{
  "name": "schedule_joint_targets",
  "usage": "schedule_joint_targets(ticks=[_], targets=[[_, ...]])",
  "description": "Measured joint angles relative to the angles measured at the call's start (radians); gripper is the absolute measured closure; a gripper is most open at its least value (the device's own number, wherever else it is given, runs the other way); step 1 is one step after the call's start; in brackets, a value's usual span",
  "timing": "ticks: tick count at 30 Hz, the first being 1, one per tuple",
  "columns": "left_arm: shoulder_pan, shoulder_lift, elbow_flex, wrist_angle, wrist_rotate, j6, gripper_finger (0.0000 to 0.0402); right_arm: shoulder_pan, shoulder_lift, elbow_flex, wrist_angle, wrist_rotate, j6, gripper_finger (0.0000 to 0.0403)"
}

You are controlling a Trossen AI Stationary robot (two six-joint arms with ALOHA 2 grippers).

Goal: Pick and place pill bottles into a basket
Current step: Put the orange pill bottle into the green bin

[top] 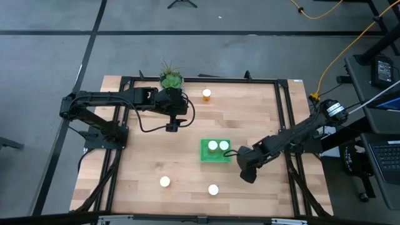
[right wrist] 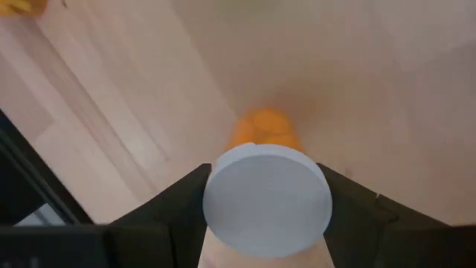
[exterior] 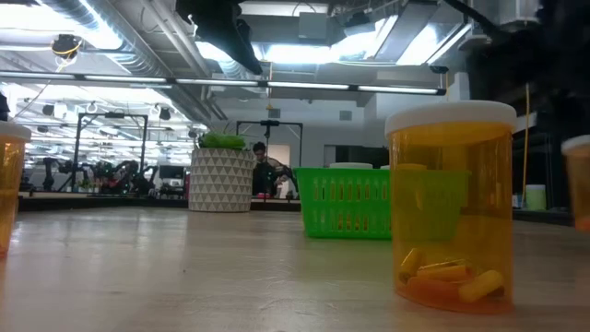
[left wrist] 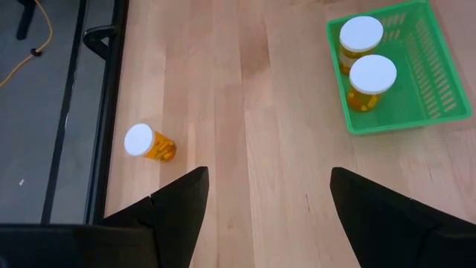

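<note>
The green basket (top: 215, 150) sits mid-table with two orange, white-capped pill bottles (top: 218, 145) standing in it; it also shows in the left wrist view (left wrist: 416, 112) and the low view (exterior: 355, 203). Three more bottles stand on the wood: one near the far edge (top: 206, 94), which also shows in the left wrist view (left wrist: 149, 143), and two near the front (top: 164, 182) (top: 213, 189). My right gripper (top: 248, 174), just right of the basket, is shut on another bottle (right wrist: 266, 197), which the gripper hides in the high view. My left gripper (top: 172, 127) is open and empty, far-left of the basket. My right gripper has the bottle's white cap (right wrist: 223, 201) between its two fingers, one finger on each side of the cap. The fingers come from above, pointing down. The bottle is upright, with its orange body (right wrist: 260, 128) below the cap. I cannot tell whether its base stands on the table.
A green plant in a white pot (top: 170, 79) stands at the far edge, close to my left arm. A black frame rail (top: 281, 125) runs round the tabletop. In the low view the front bottle (exterior: 452, 203) stands large and near, with several pills in it.
</note>
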Motion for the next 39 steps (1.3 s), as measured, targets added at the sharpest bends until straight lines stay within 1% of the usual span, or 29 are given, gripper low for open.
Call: schedule_joint_targets(ticks=[6,10,13,17,23,27,32,35,39], targets=[[0.0,0.0,0.0,0.0,0.005,-0.009,0.0125,-0.045,0.0,0.047,-0.064,0.06,-0.088,0.019],[0.0,0.0,0.0,0.0,0.006,-0.01,0.0125,-0.075,0.0,0.099,-0.145,0.073,-0.136,0.019],[0.0,0.0,0.0,0.0,0.006,-0.008,0.0125,-0.097,0.0,0.15,-0.194,0.082,-0.175,0.019],[0.0,0.0,0.0,0.004,0.006,-0.003,0.0125,-0.127,0.0,0.237,-0.236,0.121,-0.244,0.019],[0.0,0.0,0.0,0.011,0.006,-0.003,0.0125,-0.184,0.002,0.358,-0.251,0.162,-0.357,0.019],[0.0,0.0,0.0,0.011,0.006,-0.003,0.0125,-0.21,0.049,0.414,-0.268,0.161,-0.428,0.019],[0.0,0.0,0.0,0.01,0.006,-0.003,0.0125,-0.213,0.168,0.476,-0.265,0.117,-0.515,0.019],[-0.001,0.0,0.0,0.011,0.006,-0.003,0.0125,-0.213,0.229,0.505,-0.265,0.092,-0.543,0.019],[-0.001,0.0,0.0,0.01,0.006,-0.003,0.0125,-0.213,0.267,0.519,-0.256,0.066,-0.547,0.019]])
